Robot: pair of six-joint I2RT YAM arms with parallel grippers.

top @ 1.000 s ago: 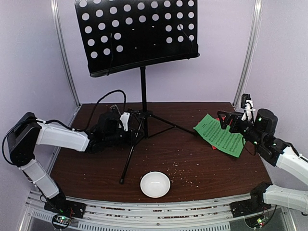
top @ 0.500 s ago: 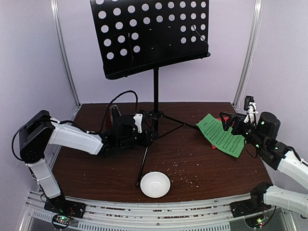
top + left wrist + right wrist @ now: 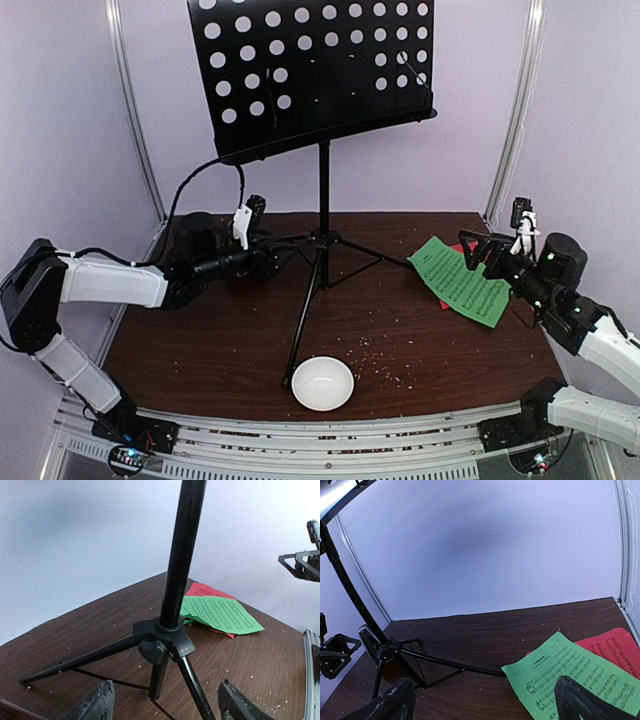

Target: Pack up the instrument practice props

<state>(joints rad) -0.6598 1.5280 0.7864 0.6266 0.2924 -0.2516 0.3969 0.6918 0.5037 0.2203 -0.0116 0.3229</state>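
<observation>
Pale lilac walls (image 3: 80,120) all round. Silver posts (image 3: 135,120) in both back corners. Dark wood table (image 3: 200,340), speckled with pale crumbs (image 3: 385,352). Metal rail (image 3: 350,425) along near edge.

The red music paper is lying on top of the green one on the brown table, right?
Not quite, it's the other way round: the green sheet is lying on top of the red sheet on the brown table. The left wrist view shows it, with only the red edges peeking out from under the green.
</observation>
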